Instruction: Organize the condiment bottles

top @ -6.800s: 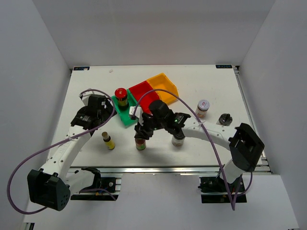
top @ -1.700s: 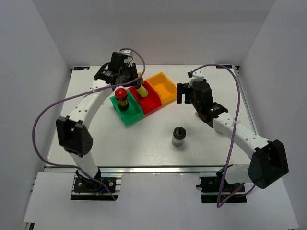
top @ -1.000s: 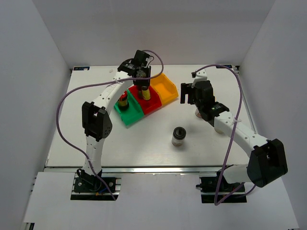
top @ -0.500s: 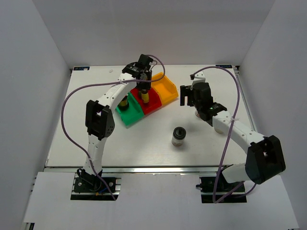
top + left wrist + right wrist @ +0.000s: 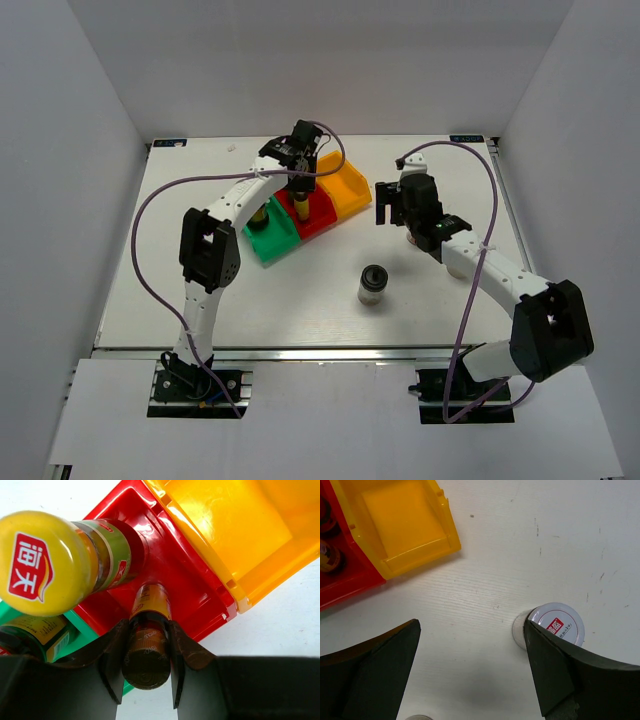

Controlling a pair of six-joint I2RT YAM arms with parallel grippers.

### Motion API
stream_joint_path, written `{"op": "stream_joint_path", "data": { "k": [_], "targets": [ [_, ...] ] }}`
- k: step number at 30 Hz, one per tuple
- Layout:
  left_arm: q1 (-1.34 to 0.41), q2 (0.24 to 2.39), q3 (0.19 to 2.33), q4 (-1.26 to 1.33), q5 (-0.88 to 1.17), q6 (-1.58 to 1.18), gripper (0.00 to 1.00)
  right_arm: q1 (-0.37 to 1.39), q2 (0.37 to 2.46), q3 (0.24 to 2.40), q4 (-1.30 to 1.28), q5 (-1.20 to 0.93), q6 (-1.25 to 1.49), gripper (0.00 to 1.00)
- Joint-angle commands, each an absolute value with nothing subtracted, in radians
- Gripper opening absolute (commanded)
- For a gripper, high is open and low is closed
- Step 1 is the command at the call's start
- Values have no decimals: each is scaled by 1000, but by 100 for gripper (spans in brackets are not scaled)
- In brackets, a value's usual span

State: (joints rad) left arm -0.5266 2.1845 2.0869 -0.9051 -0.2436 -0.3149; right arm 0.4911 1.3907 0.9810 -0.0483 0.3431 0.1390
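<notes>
yellow-capped sauce bottle (image 5: 47, 562) and slim bottle (image 5: 147, 647) in red bin (image 5: 192, 592)

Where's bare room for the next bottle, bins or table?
Orange bin is bare. Red bin is crowded: yellow-capped bottle plus the slim bottle in the left gripper. Table is open around the shaker.

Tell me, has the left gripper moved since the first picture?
Yes. The left gripper went right, from left of the green bin to over the red bin, holding the slim bottle.
</notes>
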Motion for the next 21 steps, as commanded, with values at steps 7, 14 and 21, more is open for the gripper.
{"op": "stream_joint_path", "data": {
  "k": [7,14,21],
  "targets": [
    [-532,2099,2034,-844,-239,-330,57,488,1318,963,-69,336,178,89],
    [-534,2031,2002,-819,-245,-324,89,488,1256,951,-100,209,144,89],
    [-534,1885,1903,-772,-258,-327,98,511,1169,923,-162,-72,72,89]
  ]
}}
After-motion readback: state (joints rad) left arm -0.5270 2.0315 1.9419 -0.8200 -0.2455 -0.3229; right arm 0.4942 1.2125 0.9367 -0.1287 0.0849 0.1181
